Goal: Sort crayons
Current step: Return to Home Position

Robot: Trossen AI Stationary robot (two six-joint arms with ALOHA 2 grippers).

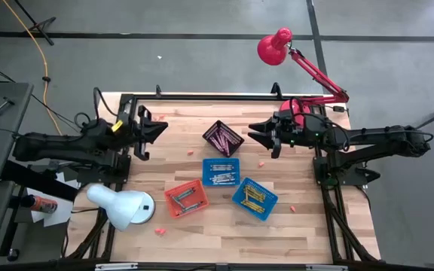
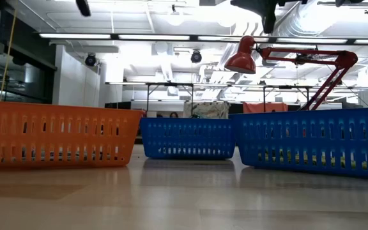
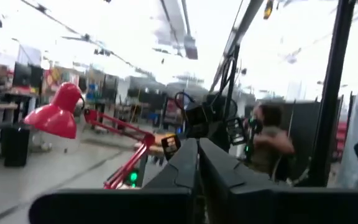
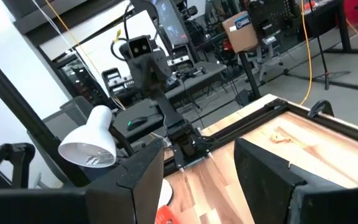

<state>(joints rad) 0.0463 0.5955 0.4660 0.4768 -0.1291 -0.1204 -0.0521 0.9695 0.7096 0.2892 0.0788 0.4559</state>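
Observation:
Four mesh baskets stand mid-table: a black one (image 1: 223, 138) with pink and red crayons, a blue one (image 1: 221, 172) and a second blue one (image 1: 255, 198) with yellowish and grey crayons, and a red-orange one (image 1: 184, 198) with a few crayons. Loose crayons lie on the wood (image 1: 160, 231), (image 1: 292, 207), (image 1: 261, 160). My left gripper (image 1: 163, 130) (image 3: 197, 158) hovers at the table's left edge, shut, with nothing between its fingers. At the right of the black basket, my right gripper (image 1: 253, 135) (image 4: 197, 180) hovers open and holds nothing.
A white desk lamp (image 1: 123, 205) stands at the table's near left. A red lamp (image 1: 275, 47) reaches in from the far right. A black frame rail (image 1: 202, 98) runs along the far edge. A person (image 3: 269, 140) shows beyond the table in the left wrist view.

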